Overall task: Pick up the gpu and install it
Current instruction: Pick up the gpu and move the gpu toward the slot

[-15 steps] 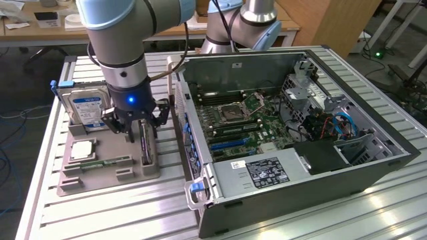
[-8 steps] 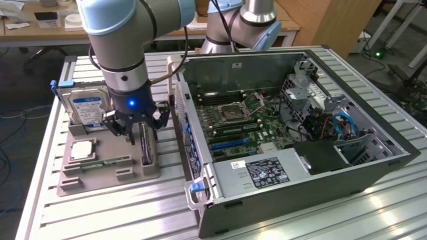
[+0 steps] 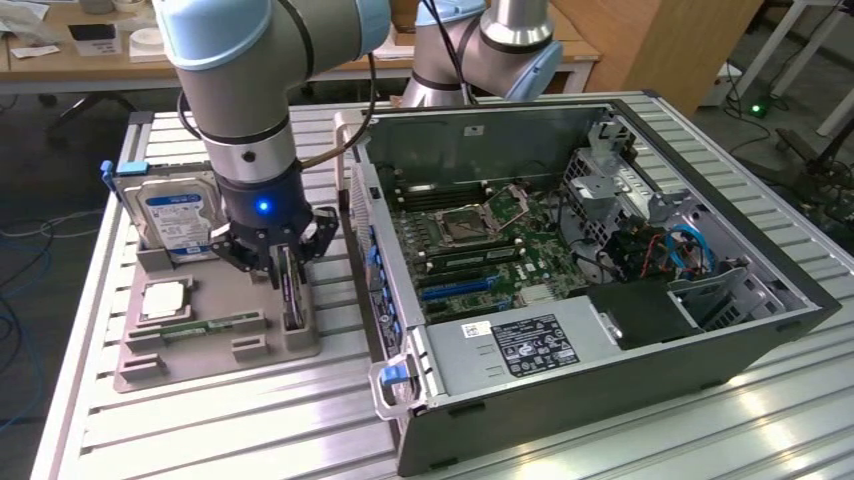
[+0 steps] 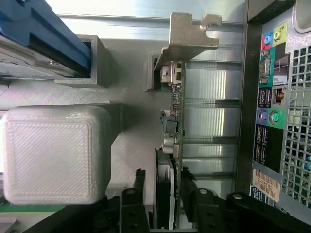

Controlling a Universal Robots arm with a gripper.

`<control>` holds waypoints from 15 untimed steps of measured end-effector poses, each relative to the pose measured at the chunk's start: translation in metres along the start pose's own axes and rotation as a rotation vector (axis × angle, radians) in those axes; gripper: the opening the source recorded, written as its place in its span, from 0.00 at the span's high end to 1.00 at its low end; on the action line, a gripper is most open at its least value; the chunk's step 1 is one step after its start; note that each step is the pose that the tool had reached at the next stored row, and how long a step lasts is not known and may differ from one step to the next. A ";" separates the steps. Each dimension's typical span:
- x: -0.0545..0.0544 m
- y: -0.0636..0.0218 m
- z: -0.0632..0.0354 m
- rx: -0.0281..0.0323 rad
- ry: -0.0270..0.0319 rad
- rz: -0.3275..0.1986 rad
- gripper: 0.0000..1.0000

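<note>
End effector [image 3: 290, 285] straddles upright gpu [image 4: 171, 121] in grey tray [image 3: 147, 370], jaws narrowly apart; centre card between them, then clamp squarely.

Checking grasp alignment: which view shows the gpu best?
Wrist view: the gpu is seen edge-on, close, with its metal bracket clear. The exterior view shows it as a dark sliver standing in the tray, partly behind the gripper.

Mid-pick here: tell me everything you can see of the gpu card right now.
The gpu, a thin green circuit board with a dark face and a pale metal bracket at one end, stands upright on its long edge in a slot of the grey plastic holder tray. The arm's black fingers flank its two faces, and a gap shows on one side.
</note>
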State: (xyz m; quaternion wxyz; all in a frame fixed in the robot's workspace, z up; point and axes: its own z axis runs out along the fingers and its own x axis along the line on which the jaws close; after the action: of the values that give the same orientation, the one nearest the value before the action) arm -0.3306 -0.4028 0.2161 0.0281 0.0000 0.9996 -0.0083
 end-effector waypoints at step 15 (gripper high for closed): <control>-0.001 0.0000 0.0001 0.0000 -0.0001 0.000 0.63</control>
State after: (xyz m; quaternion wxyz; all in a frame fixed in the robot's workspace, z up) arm -0.3300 -0.4028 0.2161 0.0281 0.0001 0.9996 -0.0083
